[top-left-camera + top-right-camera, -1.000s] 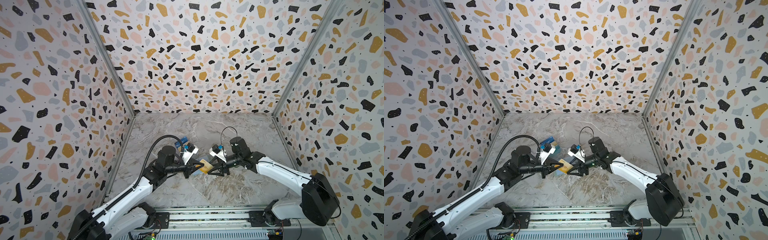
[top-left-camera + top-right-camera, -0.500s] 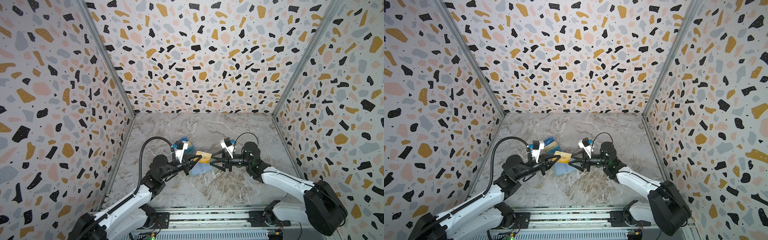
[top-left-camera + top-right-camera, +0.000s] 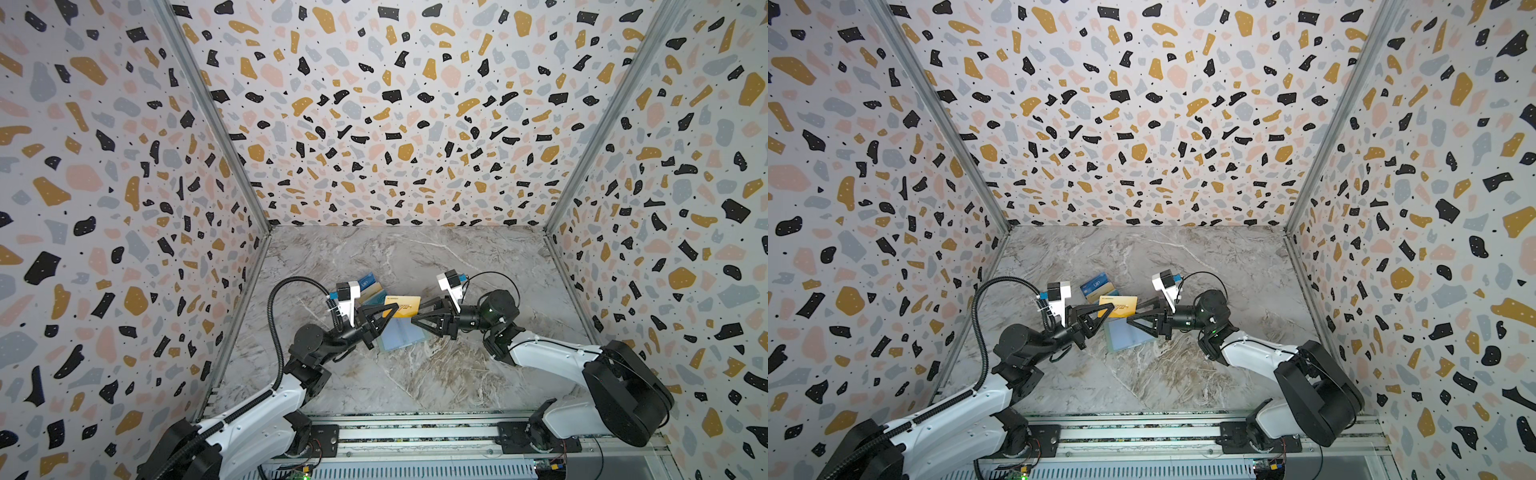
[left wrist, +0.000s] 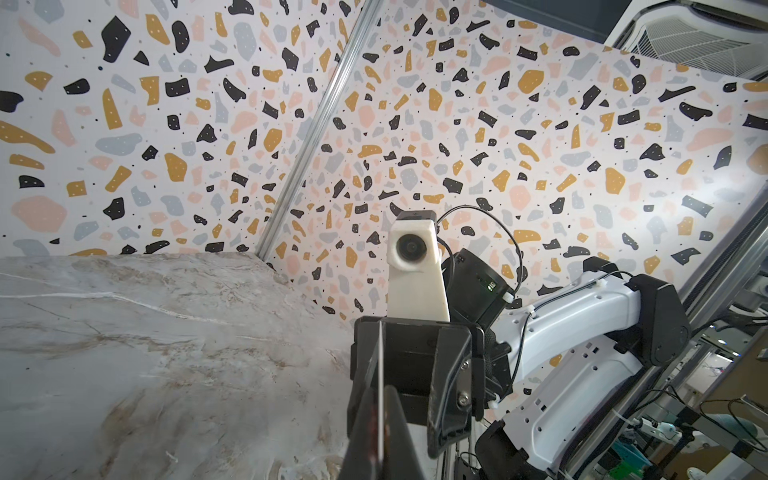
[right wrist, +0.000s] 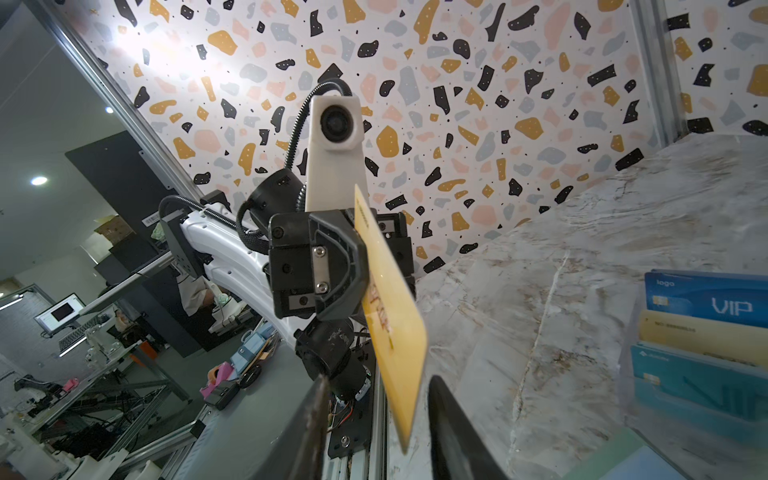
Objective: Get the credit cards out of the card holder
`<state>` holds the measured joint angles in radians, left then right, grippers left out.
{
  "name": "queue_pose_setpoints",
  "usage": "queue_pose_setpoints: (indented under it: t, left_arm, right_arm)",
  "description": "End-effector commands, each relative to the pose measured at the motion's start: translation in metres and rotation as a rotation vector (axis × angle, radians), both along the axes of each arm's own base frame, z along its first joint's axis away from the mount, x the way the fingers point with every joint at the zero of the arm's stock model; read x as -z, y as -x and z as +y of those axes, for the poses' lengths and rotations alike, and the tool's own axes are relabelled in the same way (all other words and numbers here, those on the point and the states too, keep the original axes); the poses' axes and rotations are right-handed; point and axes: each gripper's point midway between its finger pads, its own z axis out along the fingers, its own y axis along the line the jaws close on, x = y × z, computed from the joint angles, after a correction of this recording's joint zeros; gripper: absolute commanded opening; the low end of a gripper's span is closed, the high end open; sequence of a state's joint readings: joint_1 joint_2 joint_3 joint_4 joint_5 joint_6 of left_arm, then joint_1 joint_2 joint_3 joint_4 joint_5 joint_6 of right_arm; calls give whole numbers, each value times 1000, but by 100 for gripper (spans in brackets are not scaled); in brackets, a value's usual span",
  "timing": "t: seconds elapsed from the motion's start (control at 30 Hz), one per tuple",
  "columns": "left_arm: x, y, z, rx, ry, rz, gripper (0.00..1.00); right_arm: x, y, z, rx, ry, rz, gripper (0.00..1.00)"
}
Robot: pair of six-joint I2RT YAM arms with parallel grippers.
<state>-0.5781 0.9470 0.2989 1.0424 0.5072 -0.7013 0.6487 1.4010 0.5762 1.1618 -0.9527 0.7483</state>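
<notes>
Our tools have risen. Our left tool (image 3: 385,318) grips the gold card (image 3: 405,307); our right tool (image 3: 417,312) is open around its edge. Lots of desk (image 3: 436,374) lies on the right.

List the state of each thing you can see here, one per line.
card holder: open, flat on the table.
gold card: lifted, out of the card holder.
left hand: shut on the gold card.
right hand: open, astride that card's free end.
clear stand: holding three cards.
</notes>
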Motion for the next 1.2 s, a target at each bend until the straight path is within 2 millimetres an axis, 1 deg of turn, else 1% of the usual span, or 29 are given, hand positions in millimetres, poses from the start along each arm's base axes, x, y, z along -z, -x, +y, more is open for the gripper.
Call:
queue_pose_setpoints:
  t: [0.0, 0.07, 0.13, 0.2, 0.6, 1.17]
  left_arm:
    - [-22, 7, 6, -2, 81, -73, 0]
    - [-23, 7, 7, 0, 93, -76, 0]
    - [-23, 7, 8, -4, 99, -77, 0]
    - [-23, 8, 8, -3, 104, -77, 0]
    - [-26, 10, 8, 9, 119, -88, 0]
    - [-22, 11, 6, 24, 110, -85, 0]
  right_arm:
    - [-26, 5, -2, -16, -83, -47, 36]
    - [-27, 6, -1, -25, -90, -44, 33]
    - [-31, 7, -1, -29, -111, -57, 27]
    - [-32, 8, -2, -33, -122, -55, 25]
    - [-35, 7, 1, -48, -142, -41, 19]
    - [-37, 4, 3, -41, -151, -29, 15]
